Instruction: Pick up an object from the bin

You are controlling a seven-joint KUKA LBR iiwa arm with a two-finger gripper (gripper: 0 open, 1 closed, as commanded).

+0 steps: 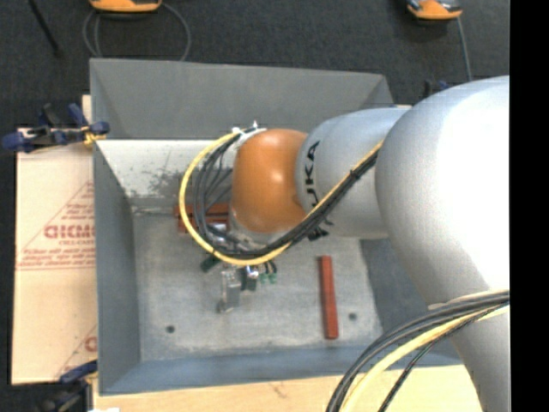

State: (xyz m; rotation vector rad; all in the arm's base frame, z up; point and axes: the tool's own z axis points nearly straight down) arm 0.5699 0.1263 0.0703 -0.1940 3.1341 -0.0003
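Observation:
My gripper (228,297) hangs below the orange wrist cover, low over the bare grey floor in the middle of the bin, slightly towards the front. A small shiny grey, clear-looking piece shows against it, at its front left. A red-brown stick (328,297) lies lengthwise on the floor to the gripper's right, well apart from it. Behind the gripper at the back left, a red-orange thing (184,220) is mostly hidden by the arm's cables.
The arm and its orange cover hide the back and right of the bin. Bare floor lies to the left of and in front of the gripper and the small piece against it. The bin's sloped walls rise on all sides.

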